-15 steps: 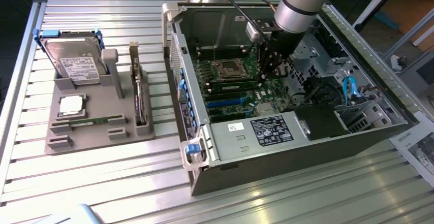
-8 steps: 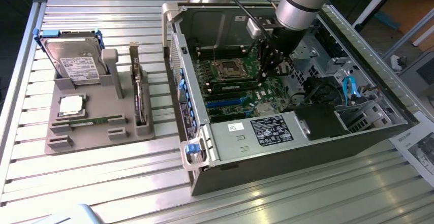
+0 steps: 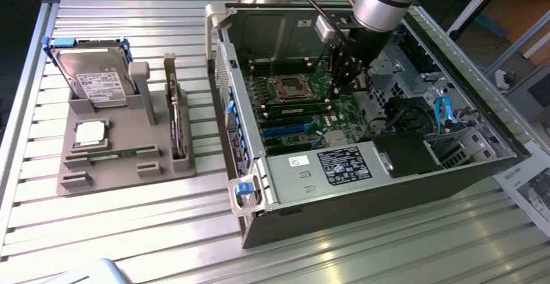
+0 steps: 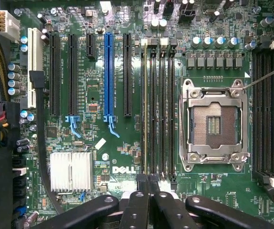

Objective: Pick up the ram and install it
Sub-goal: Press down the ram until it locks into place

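One tabletop, one open computer case, one grey holder, one hard drive, one silver processor chip, one dark card. One motherboard has one processor socket, four memory slots beside it, one blue slot, one white slot and one heatsink. One pincer.

The hand is cut off at the wrist view's edge.

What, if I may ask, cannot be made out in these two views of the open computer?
- The ram: whether the stick in the slot is fully seated. In the wrist view, the hand's fingers cover the near end of the memory slots.
- Hard drive label: exterior view, print too small to read.
- Second slot bank: wrist view, cut off by the picture's edge.
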Motion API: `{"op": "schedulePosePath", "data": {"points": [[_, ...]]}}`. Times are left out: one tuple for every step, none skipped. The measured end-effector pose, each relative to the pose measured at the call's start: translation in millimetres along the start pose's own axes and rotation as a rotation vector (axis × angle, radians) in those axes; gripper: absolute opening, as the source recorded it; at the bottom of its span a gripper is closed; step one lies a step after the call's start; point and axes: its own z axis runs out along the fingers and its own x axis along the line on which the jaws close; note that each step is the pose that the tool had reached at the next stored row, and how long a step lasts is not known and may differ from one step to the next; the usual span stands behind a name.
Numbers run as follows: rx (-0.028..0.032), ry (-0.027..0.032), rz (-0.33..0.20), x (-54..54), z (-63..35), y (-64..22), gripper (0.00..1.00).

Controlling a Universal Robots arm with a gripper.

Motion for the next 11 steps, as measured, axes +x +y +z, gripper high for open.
{"op": "schedulePosePath", "data": {"points": [[-0.0001, 0.0001, 0.0, 0.0, 0.0, 0.0, 0.1], [-0.0001, 0.0002, 0.0, 0.0, -0.1, 0.0, 0.1], [-0.0002, 0.0002, 0.0, 0.1, -0.1, 0.8, 0.1], [-0.0001, 0.0003, 0.0, 0.1, -0.1, 1.6, 0.1], [-0.0001, 0.0002, 0.0, -0.1, 0.0, 2.3, 0.1], [-0.0001, 0.0002, 0.0, -0.1, 0.1, 3.2, 0.1], [-0.0001, 0.0002, 0.0, -0.2, 0.2, 4.0, 0.1], [-0.0001, 0.0002, 0.0, -0.3, 0.2, 5.2, 0.1], [0.0, 0.0002, 0.0, -0.3, 0.3, 6.9, 0.1], [0.0001, 0.0002, 0.0, -0.3, 0.4, 8.7, 0.1], [0.0002, 0.0002, 0.0, -0.3, 0.6, 10.7, 0.1]]}}
